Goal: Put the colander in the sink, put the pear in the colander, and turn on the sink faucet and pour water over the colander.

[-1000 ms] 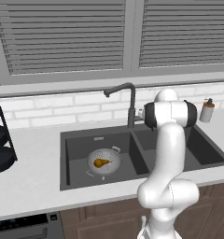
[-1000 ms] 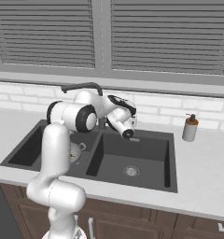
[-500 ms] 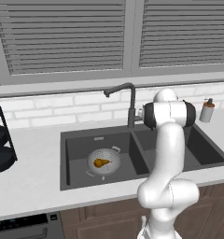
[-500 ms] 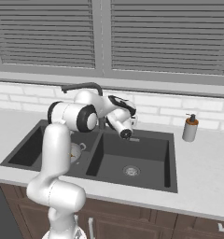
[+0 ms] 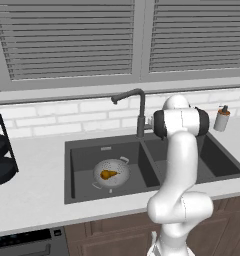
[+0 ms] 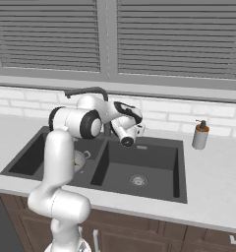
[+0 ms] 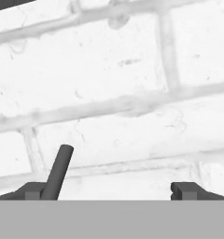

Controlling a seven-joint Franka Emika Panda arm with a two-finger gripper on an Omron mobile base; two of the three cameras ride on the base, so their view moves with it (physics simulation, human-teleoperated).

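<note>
A white robot arm rises from in front of the tabletop point(image 5: 32, 200), bends at a dark elbow and reaches back toward the white brick wall point(image 7: 132, 70). Its hand point(image 6: 137, 129) sits beside the base of the sink faucet point(image 5: 140, 107), fingers spread wide and holding nothing. In the hand view, the faucet's slim dark lever point(image 7: 58, 172) slants upward just by one fingertip. The spout points left over the sink's point(image 5: 82, 192) left basin. There the colander point(image 5: 110, 173) sits upright, holding the pear point(image 5: 108, 174), which lies on its side, stem end pointing right.
</note>
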